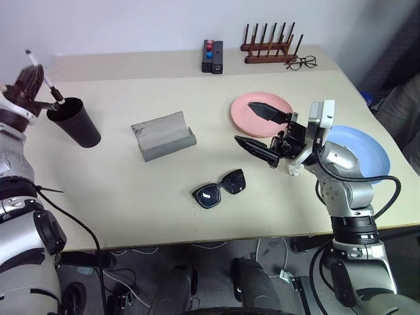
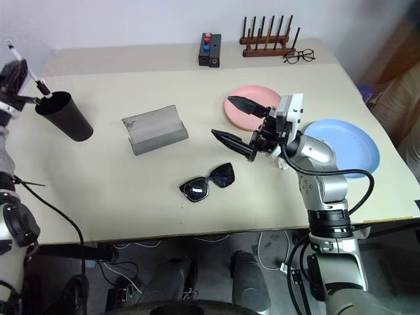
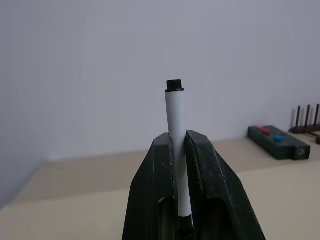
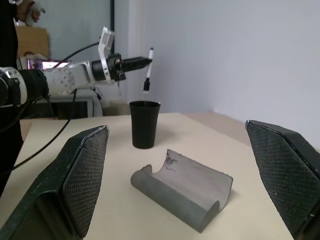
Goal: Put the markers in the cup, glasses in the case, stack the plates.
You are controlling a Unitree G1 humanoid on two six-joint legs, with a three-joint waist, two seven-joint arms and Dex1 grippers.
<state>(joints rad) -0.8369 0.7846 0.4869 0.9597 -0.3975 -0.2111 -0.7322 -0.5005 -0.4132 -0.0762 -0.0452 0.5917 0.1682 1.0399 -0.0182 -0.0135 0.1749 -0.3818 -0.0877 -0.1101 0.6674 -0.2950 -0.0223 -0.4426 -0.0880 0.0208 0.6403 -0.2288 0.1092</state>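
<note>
The left gripper (image 4: 142, 62) pinches a marker (image 4: 148, 70) just above the cup (image 4: 144, 123). Centre its tip over the rim, then let go. The right gripper (image 1: 262, 128) hangs wide, empty.

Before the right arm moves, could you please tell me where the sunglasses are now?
The sunglasses lie folded on the table's near middle, in front of the grey case and to the left of the right gripper.
</note>
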